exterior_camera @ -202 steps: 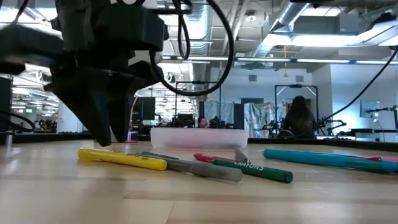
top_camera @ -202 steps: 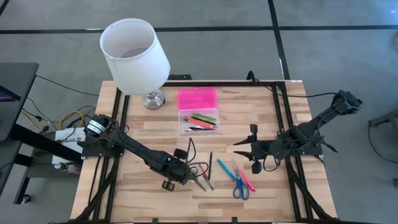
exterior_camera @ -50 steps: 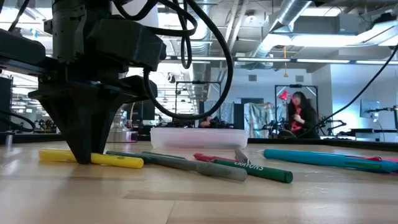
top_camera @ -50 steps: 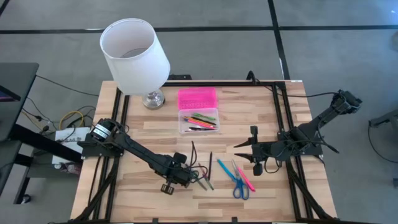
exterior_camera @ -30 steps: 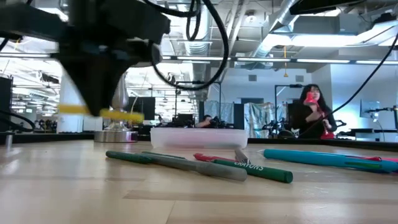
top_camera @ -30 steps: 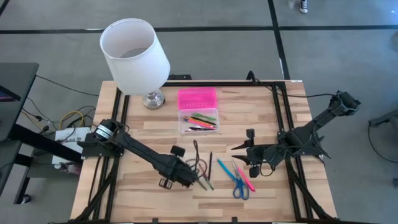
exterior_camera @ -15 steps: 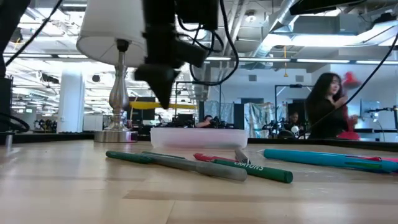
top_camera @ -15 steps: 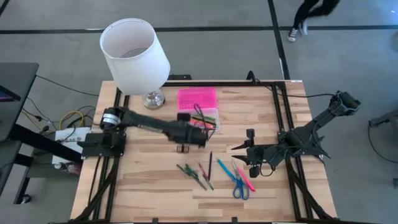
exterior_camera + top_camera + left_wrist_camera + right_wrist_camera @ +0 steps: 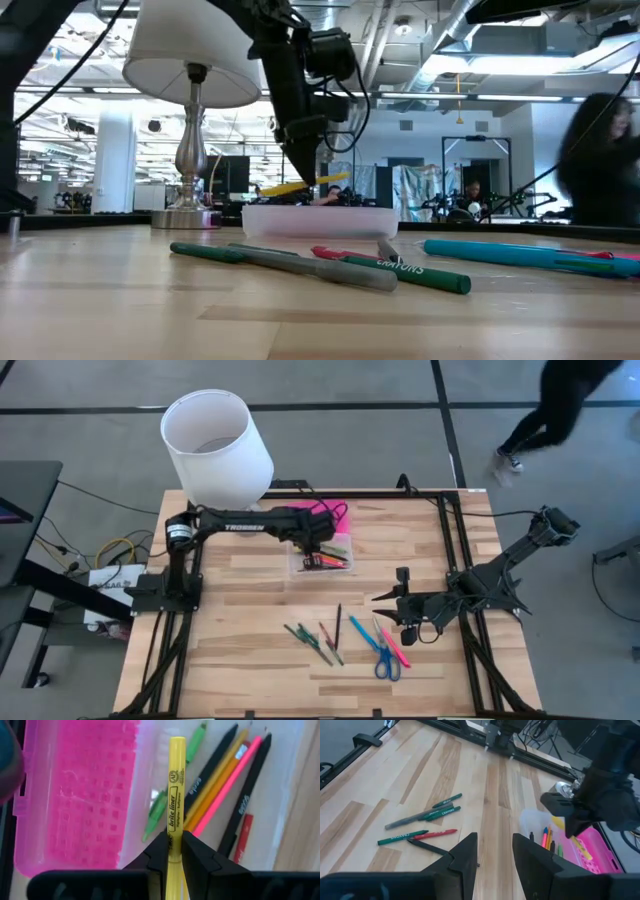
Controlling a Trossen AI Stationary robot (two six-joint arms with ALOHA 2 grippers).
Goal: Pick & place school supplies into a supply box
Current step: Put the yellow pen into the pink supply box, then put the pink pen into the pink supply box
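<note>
Over the open supply box (image 9: 322, 550), my left gripper (image 9: 173, 851) is clamped on one yellow highlighter (image 9: 174, 795) printed "brite liner". In its clear base I count at least seven supplies, including a pink pencil (image 9: 225, 787) and an orange pencil (image 9: 215, 780). Above the table (image 9: 240, 650), my right gripper (image 9: 495, 852) waits with fingers parted on nothing; a green marker (image 9: 405, 270) on the table reads "CRAYONS".

The yellow highlighter (image 9: 174, 795) has black lettering. The supply box (image 9: 75, 795) has a bright pink lid with a raised grid pattern; inside its clear base lie green, black, orange and pink pens (image 9: 227, 785). The scissors (image 9: 384, 658) are blue-handled.
</note>
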